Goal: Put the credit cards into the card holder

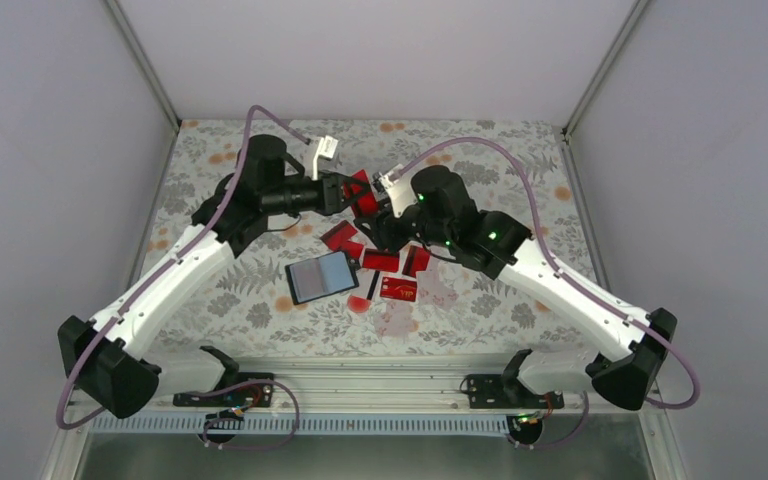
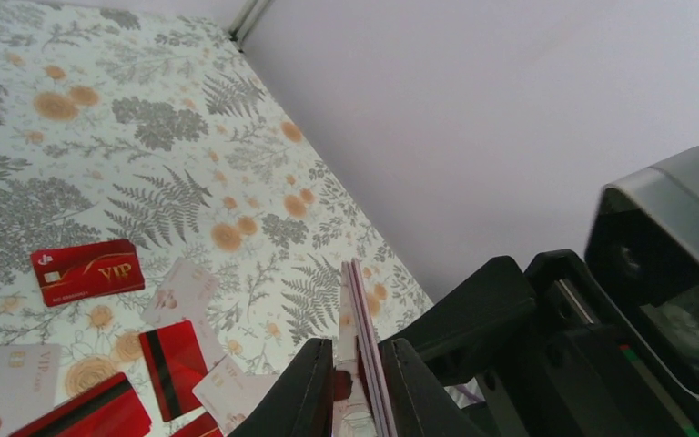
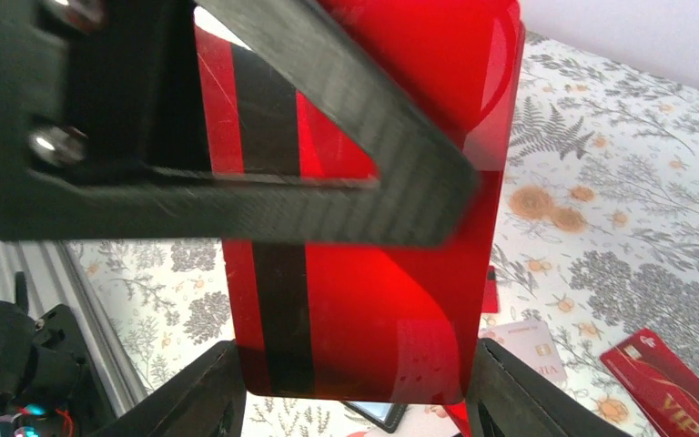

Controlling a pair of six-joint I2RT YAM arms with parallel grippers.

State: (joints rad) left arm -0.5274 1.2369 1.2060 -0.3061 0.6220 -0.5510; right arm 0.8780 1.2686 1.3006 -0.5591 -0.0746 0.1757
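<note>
**Striped card held by the right gripper, left gripper closing on it**

Top view: the arms meet over the far middle of the table. The left gripper point(image 1: 343, 192) and right gripper point(image 1: 378, 215) are both at a raised striped card point(image 1: 364, 200). The card holder point(image 1: 322, 277) lies flat nearer the bases, with loose credit cards point(image 1: 381, 262) just beside it on the right arm's side.

Left wrist: the fingers point(image 2: 305, 391) are closing around the card's thin edge, which stands upright between them.

Right wrist: the card's long edges sit against both fingers point(image 3: 209, 391), so this gripper seems closed across its width
</note>
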